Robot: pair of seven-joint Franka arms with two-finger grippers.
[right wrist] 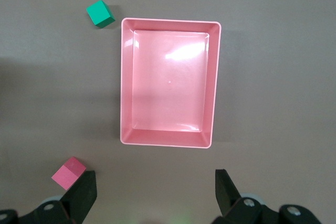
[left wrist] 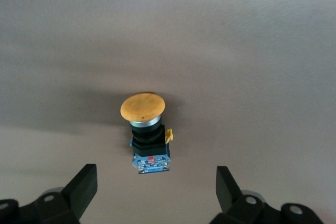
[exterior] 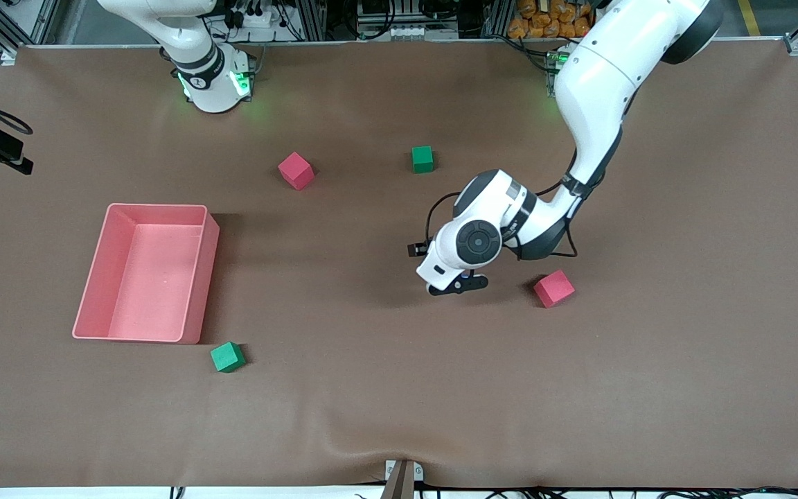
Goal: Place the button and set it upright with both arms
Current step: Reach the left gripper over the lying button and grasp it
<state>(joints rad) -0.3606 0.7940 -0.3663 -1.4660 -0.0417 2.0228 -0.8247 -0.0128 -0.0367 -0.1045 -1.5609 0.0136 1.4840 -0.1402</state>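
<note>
The button (left wrist: 148,132) lies on its side on the brown table, with its round orange cap pointing away from my left gripper and its blue-and-black base toward it. My left gripper (left wrist: 155,170) is open and low over the table, with one finger on each side of the button's base and not touching it. In the front view the left gripper (exterior: 459,284) is at the table's middle and hides almost all of the button. My right gripper (right wrist: 155,174) is open and empty, high over the table beside the pink bin (right wrist: 126,77). It is at the left edge of the front view.
The pink bin (exterior: 156,206) stands toward the right arm's end. One pink cube (exterior: 553,287) lies close beside the left gripper, another (exterior: 296,170) nearer the bases. Green cubes lie near the bin's corner (exterior: 227,357) and near the bases (exterior: 422,159).
</note>
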